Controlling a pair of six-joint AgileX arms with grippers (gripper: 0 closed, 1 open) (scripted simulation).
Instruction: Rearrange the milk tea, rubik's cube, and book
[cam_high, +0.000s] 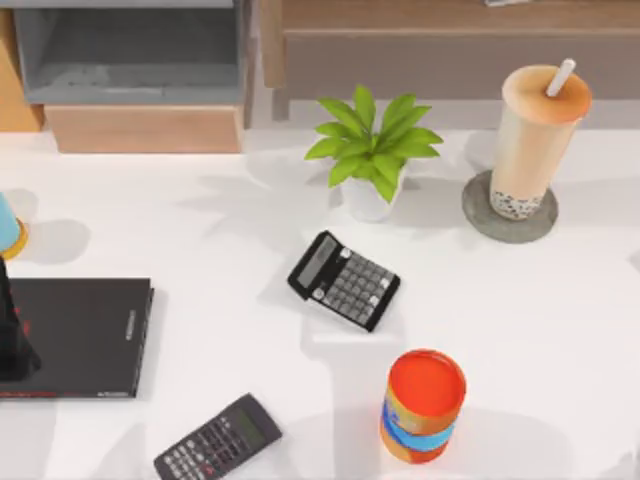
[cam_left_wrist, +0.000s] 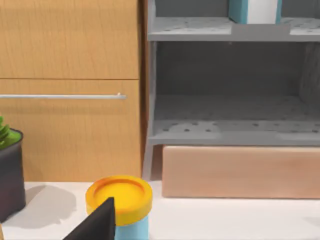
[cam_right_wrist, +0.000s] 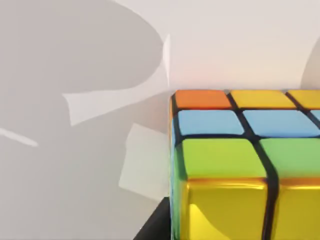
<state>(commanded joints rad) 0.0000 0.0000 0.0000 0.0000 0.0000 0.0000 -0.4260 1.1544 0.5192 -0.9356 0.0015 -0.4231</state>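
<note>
The milk tea (cam_high: 535, 140) is stood on a coaster (cam_high: 509, 208), the rubik's cube (cam_right_wrist: 245, 165) is seen close; neither arm's jaws can be judged.

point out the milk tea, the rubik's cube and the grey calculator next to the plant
tall clear milk tea cup (cam_high: 528, 140), top view, cup wall
multicoloured rubik's cube (cam_right_wrist: 235, 150), right wrist view, green sticker
grey calculator (cam_high: 345, 280), top view, keypad
</note>
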